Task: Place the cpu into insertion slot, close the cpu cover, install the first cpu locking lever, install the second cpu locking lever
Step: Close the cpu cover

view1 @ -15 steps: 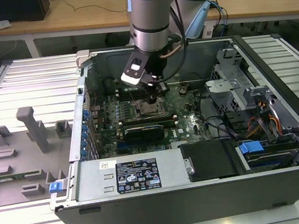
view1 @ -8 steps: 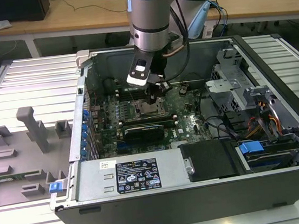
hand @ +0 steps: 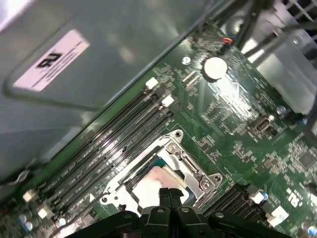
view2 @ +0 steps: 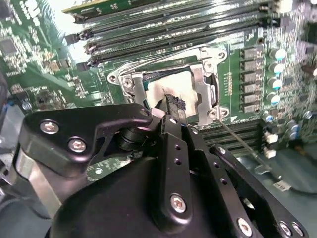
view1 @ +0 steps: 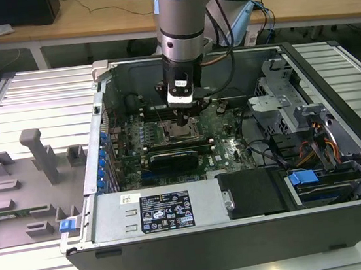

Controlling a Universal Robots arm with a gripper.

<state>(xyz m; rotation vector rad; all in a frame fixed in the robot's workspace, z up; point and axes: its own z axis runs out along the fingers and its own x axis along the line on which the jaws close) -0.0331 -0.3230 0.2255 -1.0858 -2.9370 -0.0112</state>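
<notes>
The cpu shows its silver-grey top in the insertion slot of the green motherboard; it is also in the first wrist view. The cpu cover, a silvery frame, lies down around the chip in both wrist views. A thin metal lever rod runs out from one corner of the socket, raised off the board. My gripper hangs directly over the socket with its black fingertips pressed together just above the chip, nothing between them.
Long black memory slots run beside the socket. A black expansion card lies in front of it. The case holds a power supply, cables and a drive bay with a blue latch. A grey fixture tray sits at the exterior view's left.
</notes>
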